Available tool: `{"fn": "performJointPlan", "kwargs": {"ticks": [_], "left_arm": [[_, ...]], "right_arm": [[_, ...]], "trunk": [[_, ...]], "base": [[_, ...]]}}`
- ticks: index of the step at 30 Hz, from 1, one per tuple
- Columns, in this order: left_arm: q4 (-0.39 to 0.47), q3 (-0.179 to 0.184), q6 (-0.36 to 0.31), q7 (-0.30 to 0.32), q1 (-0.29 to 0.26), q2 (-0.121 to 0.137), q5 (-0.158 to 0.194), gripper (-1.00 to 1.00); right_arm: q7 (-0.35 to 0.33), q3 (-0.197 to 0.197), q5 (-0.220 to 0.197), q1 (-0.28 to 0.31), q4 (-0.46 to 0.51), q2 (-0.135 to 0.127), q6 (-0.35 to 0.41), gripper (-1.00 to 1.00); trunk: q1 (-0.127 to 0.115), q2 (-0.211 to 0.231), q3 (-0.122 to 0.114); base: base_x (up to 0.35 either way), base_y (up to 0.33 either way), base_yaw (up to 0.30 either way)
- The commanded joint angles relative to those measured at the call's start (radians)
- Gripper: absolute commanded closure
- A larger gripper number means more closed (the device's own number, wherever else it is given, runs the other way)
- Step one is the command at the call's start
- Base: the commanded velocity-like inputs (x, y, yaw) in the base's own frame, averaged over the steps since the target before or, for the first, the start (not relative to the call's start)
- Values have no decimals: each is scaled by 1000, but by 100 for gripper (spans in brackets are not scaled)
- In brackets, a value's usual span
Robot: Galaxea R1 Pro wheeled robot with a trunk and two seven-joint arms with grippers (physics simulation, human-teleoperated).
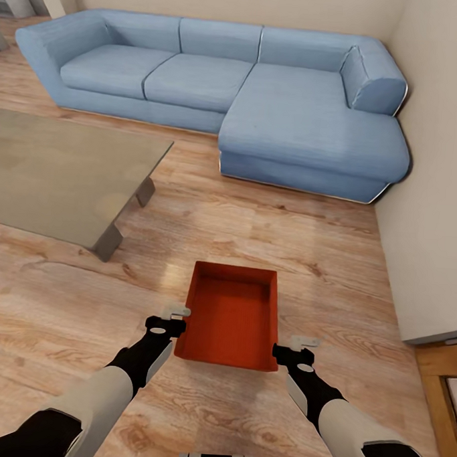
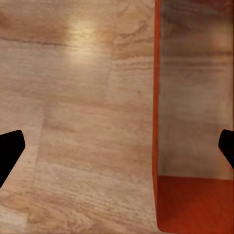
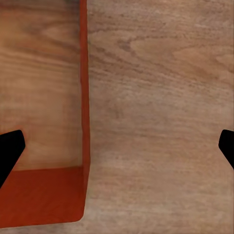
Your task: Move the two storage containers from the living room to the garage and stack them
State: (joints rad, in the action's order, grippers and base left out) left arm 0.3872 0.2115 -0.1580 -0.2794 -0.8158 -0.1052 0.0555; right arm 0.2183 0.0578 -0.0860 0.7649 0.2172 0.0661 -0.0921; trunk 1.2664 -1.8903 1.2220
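One red-orange storage container [image 1: 234, 316] lies open-topped on the living room's light wood planks, just ahead of me. My left gripper [image 1: 177, 313] is at its left wall and my right gripper [image 1: 305, 341] at its right wall. In the left wrist view the container [image 2: 195, 204] has its thin wall standing between the widely spread fingers of the open left gripper [image 2: 117, 151]. The right wrist view has the same: the container [image 3: 44, 200] wall runs between the spread fingers of the open right gripper [image 3: 117, 151]. The second container is out of view.
A blue corner sofa [image 1: 229, 88] fills the far side. A low grey coffee table [image 1: 57, 172] stands to the left. A beige wall [image 1: 431, 199] closes the right side, with a wooden frame [image 1: 441, 380] at its foot. Open plank floor surrounds the container.
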Motion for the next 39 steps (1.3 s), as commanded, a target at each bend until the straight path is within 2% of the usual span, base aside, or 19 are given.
{"fn": "performJointPlan", "kwargs": {"ticks": [1, 24, 34, 39], "left_arm": [[2, 8, -6, -7, 0, 1, 6, -100], [7, 7, -6, -7, 0, 1, 6, -100], [9, 6, -5, -7, 0, 1, 6, -100], [11, 5, -3, -7, 0, 1, 6, -100]], "right_arm": [[4, 6, -9, 1, -1, 0, -4, -100], [4, 5, -10, 1, -1, -1, -24, -100], [3, 18, 0, 1, 0, 5, -36, -100], [3, 19, 1, 1, 1, 5, -35, -100]], "trunk": [[4, -7, 4], [92, -168, 76], [130, -238, 107], [130, -238, 107]], "base": [[0, 0, 0], [0, 0, 0], [0, 0, 0], [0, 0, 0]]}}
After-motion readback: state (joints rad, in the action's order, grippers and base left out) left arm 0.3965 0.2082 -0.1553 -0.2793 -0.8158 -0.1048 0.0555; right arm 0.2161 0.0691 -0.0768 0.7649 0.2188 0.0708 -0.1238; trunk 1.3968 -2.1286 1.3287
